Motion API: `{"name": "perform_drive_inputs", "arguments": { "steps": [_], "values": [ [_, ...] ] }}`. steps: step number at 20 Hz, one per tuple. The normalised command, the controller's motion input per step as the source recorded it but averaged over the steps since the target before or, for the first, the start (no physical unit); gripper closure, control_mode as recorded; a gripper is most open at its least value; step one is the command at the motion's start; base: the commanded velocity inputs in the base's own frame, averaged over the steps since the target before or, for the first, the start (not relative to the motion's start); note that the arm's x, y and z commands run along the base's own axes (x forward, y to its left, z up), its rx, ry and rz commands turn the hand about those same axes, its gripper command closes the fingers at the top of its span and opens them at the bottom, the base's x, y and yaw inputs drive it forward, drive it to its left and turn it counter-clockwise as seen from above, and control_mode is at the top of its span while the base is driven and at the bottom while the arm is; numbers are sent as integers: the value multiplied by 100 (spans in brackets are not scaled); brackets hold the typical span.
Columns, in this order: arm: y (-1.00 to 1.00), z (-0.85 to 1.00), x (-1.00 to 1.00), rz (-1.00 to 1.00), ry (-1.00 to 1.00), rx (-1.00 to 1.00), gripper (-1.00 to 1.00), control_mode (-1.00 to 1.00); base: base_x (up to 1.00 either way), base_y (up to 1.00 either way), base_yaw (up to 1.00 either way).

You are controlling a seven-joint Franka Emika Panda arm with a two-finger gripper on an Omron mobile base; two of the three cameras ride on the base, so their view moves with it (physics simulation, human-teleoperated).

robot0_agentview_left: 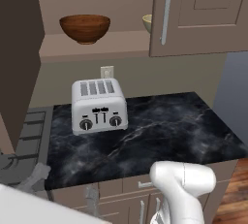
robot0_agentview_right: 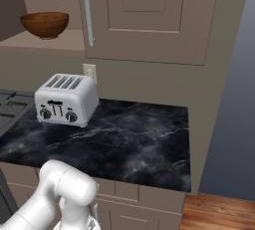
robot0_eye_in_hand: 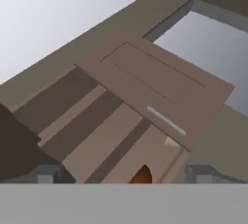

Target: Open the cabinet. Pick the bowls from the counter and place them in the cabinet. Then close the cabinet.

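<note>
Cabinet (robot0_agentview_left: 203, 14) left door open | wooden bowl (robot0_agentview_left: 85, 28) upper left on shelf, cream bowl (robot0_agentview_left: 147, 23) behind door edge | my end effector (robot0_eye_in_hand: 121, 177) spread wide, empty | I judge: doors left to close.

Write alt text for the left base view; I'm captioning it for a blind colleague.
A wooden bowl and a cream bowl sit on the shelf of the open cabinet. Below, a silver toaster stands on the black marble counter.

The toaster (robot0_agentview_left: 99, 105) blocks the counter (robot0_agentview_left: 160, 131) at the back left; its front and right lie free.
</note>
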Motion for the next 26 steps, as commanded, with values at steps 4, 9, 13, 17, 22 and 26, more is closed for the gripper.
{"name": "perform_drive_inputs", "arguments": {
  "steps": [4,9,13,17,22,26],
  "values": [
    [20,18,-21,-9,4,-36,-100,-100,0,0,0],
    [23,32,-2,-16,9,-31,-100,-100,0,0,0],
    [29,35,2,-19,10,-25,-100,-100,0,0,0],
    [30,24,10,-19,11,-22,-100,-100,0,0,0],
    [27,3,18,-16,12,-19,-100,-100,0,0,0],
    [19,0,25,-14,11,-15,-100,-100,0,0,0]
  ]
}}
